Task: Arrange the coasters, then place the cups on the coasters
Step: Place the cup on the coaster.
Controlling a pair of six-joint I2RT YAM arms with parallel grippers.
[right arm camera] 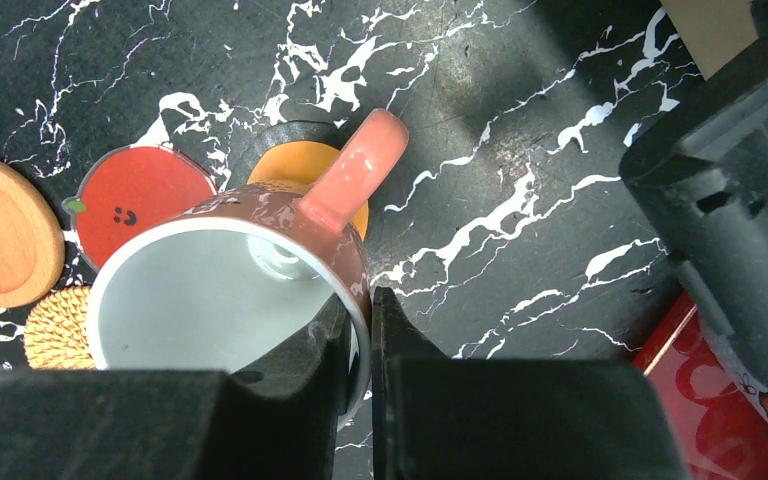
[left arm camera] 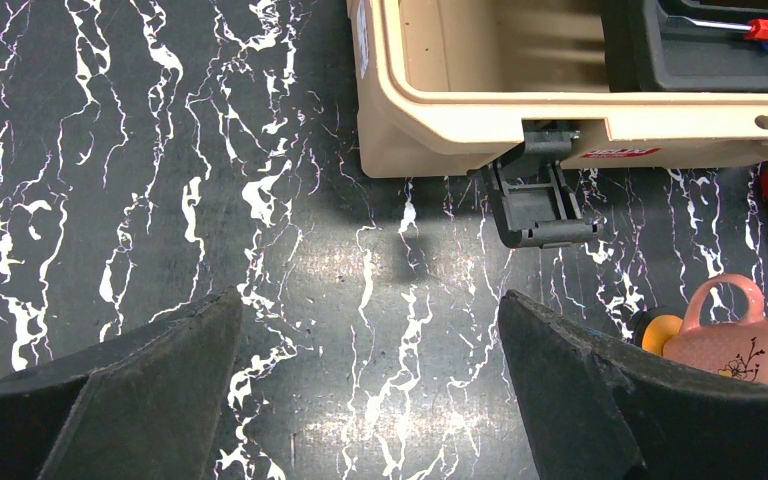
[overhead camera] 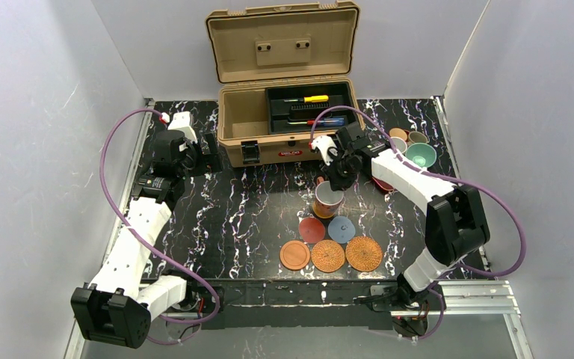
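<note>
Toolbox (overhead camera: 284,112) is sitting open at the far edge, and I am holding the left gripper (left arm camera: 368,300) released over the table (overhead camera: 224,217), just left of its left latch. I am clenching the right gripper (right arm camera: 360,320) on the rim of a reddish mug (right arm camera: 210,300) over the orange coaster (right arm camera: 305,165), just far of the other five coasters (overhead camera: 328,256).
</note>
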